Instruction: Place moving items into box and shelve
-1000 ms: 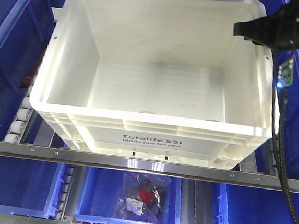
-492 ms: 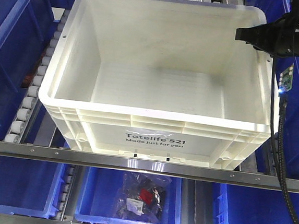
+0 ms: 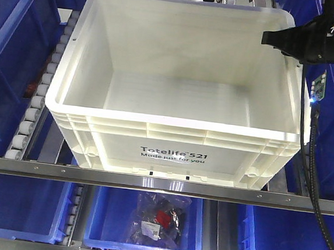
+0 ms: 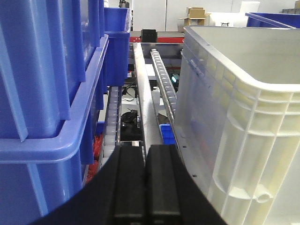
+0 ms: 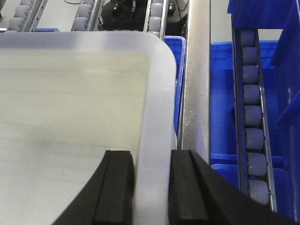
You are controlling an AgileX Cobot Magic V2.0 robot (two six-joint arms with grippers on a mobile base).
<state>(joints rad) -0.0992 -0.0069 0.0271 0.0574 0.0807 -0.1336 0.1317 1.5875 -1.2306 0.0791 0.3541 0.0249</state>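
Right claw [image 5: 151,187] clamped astride right wall of crate [image 3: 172,131], one finger inside, one outside. Left claw [image 4: 144,187] shut on nothing, crate just to its right. Crate on shelf rollers [image 3: 37,102], long axis crosswise. Balls probably hidden behind near wall.

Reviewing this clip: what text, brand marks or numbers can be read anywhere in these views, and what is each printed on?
"Totelife 521": front wall of the white crate.
"Made just for you": directly beneath it on the same wall.
Bagged items in the lower blue bin: any print is too small to read.
Both wrist views: no readable text.
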